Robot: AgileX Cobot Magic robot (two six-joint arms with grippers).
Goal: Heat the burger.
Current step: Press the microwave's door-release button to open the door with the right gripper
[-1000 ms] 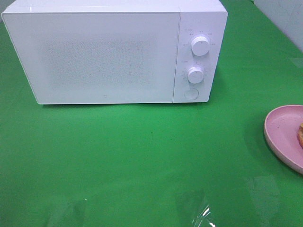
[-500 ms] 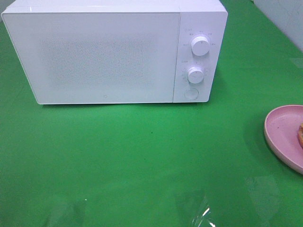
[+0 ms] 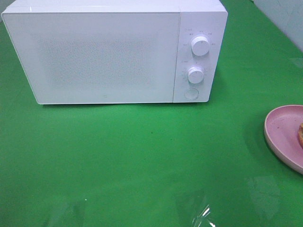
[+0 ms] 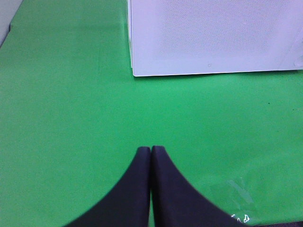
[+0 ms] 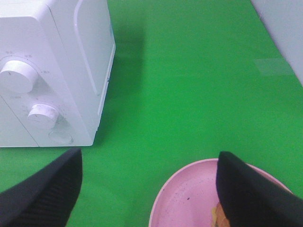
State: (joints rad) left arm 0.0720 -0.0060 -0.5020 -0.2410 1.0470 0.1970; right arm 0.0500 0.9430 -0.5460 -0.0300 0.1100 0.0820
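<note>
Evidently nothing has shifted over the last second: the microwave [image 3: 113, 52], the plate [image 3: 281, 132] and the burger [image 3: 300, 135] sit just as they did in the earlier high views, and neither arm reaches into the high view. So the task has not yet got under way.

The microwave stands at the far side of the green surface [image 3: 142, 156] with its door [image 3: 94, 56] shut flat. Two round knobs [image 3: 200, 46] and a round button [image 3: 191, 93] sit on its right-hand panel. The burger lies on the pink plate at the right edge of the surface, nearer than the microwave and well apart from it. Only a sliver of bun shows in the high view. In the right wrist view a bit of it peeks out beside one finger.

The right fingers [image 5: 246, 189] stand wide apart and hold nothing, with the plate's rim [image 5: 189, 198] showing between them. The left fingers [image 4: 144, 170] are pressed together, empty, over bare surface on the near side of the microwave's left corner.

By my reading, the stillness means every step is still ahead: the door has to be opened, the burger carried across and put inside, the door shut and a knob turned. The right fingers look the better placed for the burger, though the shut door blocks any placing for now.
</note>
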